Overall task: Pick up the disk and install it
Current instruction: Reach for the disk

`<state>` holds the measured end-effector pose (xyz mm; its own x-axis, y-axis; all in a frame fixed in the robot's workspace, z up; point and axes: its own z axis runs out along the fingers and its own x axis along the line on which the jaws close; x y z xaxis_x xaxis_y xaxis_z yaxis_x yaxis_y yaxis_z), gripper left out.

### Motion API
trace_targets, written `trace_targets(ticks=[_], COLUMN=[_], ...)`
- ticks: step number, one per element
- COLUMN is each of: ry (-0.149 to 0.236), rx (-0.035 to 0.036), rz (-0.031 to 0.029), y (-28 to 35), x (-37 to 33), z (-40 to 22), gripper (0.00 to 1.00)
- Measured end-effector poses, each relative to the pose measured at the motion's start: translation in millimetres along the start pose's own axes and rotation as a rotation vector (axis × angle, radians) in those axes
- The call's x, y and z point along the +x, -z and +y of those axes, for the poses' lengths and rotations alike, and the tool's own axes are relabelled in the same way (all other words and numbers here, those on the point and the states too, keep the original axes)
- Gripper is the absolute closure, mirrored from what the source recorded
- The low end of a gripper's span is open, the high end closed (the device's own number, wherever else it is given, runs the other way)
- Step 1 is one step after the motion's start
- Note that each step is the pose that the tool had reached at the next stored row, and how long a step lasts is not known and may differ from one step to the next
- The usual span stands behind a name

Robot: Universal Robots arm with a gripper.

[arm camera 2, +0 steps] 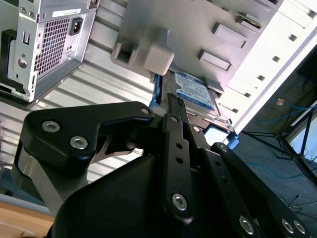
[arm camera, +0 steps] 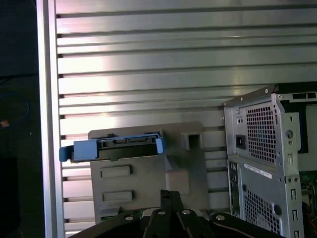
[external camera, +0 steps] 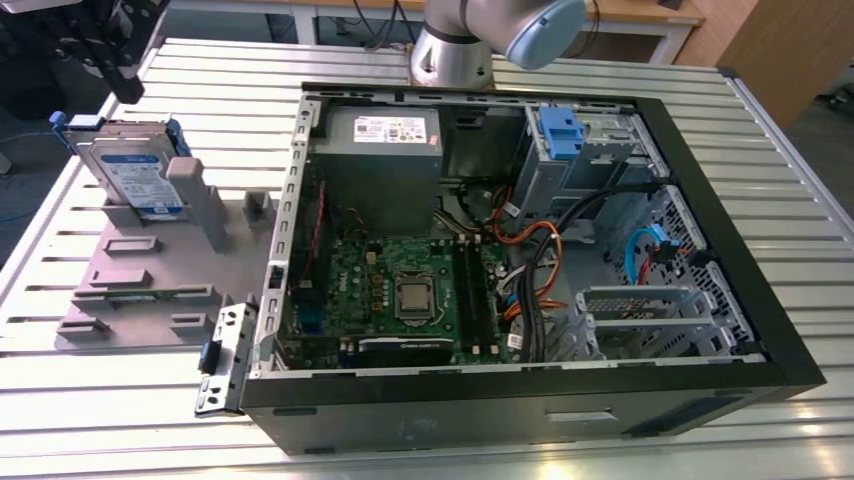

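While the disk (external camera: 134, 180) stands on edge in the grey holder (external camera: 134, 278), beside the open computer case (external camera: 787, 345) | gripper (arm camera: 166, 194) near it, pinched closed, empty | pickup and install both undone

disk (external camera: 139, 178) is silver with a white-and-blue label, blue bracket; grey stand (external camera: 134, 290); bench (external camera: 227, 110) silver, ribbed stripes; black case (external camera: 534, 400), green motherboard (external camera: 387, 270)

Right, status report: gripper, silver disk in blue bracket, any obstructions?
Gripper empty, not holding the silver disk in blue bracket. Disk upright in grey plastic holder, outside open black computer case. Nothing blocking.
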<state>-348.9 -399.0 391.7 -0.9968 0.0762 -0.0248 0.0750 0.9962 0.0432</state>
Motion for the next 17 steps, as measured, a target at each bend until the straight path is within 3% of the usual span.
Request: trace_targets(ticks=[17], ry=[0.000], rx=[0.0000], rz=[0.0000], y=[0.2], x=[5.2], z=[-0.4], gripper=[0.89])
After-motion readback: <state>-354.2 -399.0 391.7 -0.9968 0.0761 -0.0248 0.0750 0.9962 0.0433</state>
